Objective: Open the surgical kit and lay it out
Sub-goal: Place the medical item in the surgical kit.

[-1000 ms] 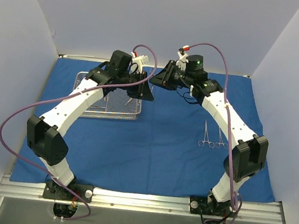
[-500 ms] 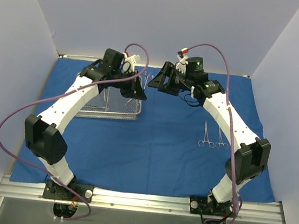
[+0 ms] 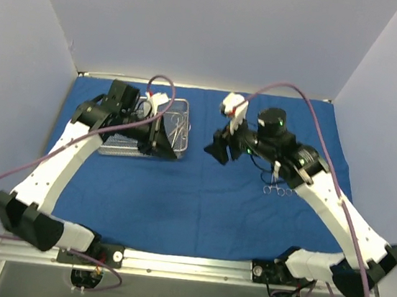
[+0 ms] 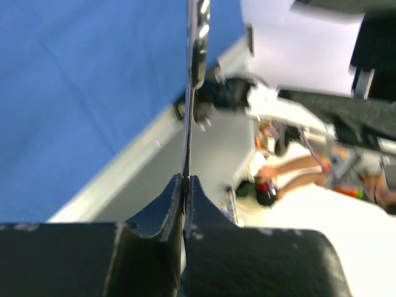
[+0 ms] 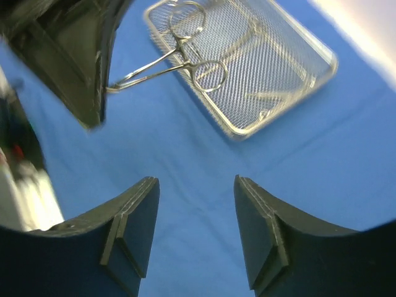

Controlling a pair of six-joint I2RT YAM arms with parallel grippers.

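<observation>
My left gripper point(image 3: 162, 141) is shut on the tip end of a thin silver ring-handled instrument point(image 3: 176, 125), held above the right end of the wire-mesh tray point(image 3: 183, 104). In the left wrist view the fingers point(image 4: 173, 198) pinch the instrument point(image 4: 187, 124), seen edge-on. My right gripper point(image 3: 220, 148) is open and empty, hovering over the blue cloth point(image 3: 198, 206) just right of the tray. The right wrist view shows the gripper point(image 5: 197, 185), the held instrument's rings point(image 5: 207, 75), the tray point(image 5: 309, 52) and more instruments point(image 5: 263, 96) inside it.
Two instruments point(image 3: 280, 190) lie side by side on the cloth at the right, partly under my right arm. White walls close in the back and both sides. A metal rail point(image 3: 184, 264) runs along the near edge.
Both grippers have moved away from the back wall toward the near side. The left gripper shifted left along the tray's right end; the right forearm swung out to the right.
</observation>
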